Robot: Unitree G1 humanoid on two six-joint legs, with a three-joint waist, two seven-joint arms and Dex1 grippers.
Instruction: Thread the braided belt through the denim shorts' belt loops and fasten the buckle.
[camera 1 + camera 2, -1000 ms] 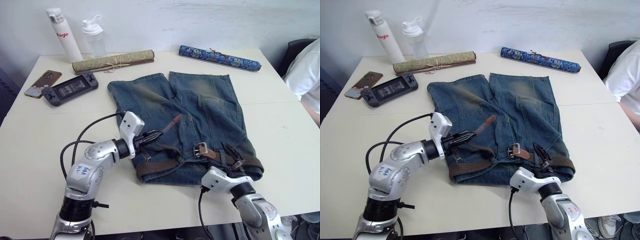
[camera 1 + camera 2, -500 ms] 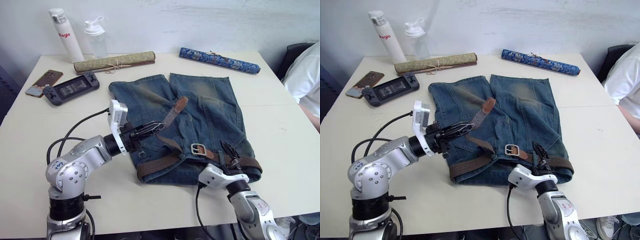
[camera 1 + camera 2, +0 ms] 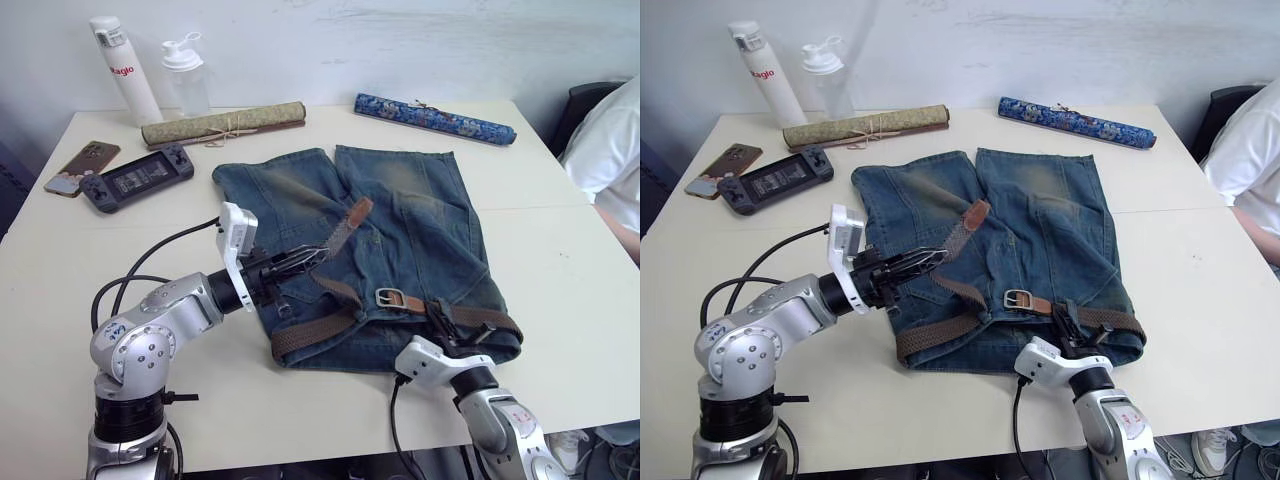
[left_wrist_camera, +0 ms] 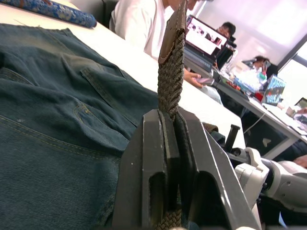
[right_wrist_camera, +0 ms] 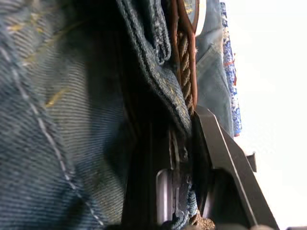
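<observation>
Clearly the braided belt (image 3: 318, 325) is light and fairly stiff: its short free end stays up unsupported, so I judge the best hold is close behind its stiffer leather tip (image 3: 360, 209), where my left gripper (image 3: 304, 262) is clamped on the strap and lifts the free end over the denim shorts (image 3: 400, 215), which lie flat mid-table with the belt along their waistband and the buckle (image 3: 386, 297) at the front. My right gripper (image 3: 1072, 325) pinches waistband and belt together near the right hip. Only the right wrist view shows the weave trapped against denim between those fingers (image 5: 218, 153); the left wrist view shows the strap standing upright from its closed jaws.
</observation>
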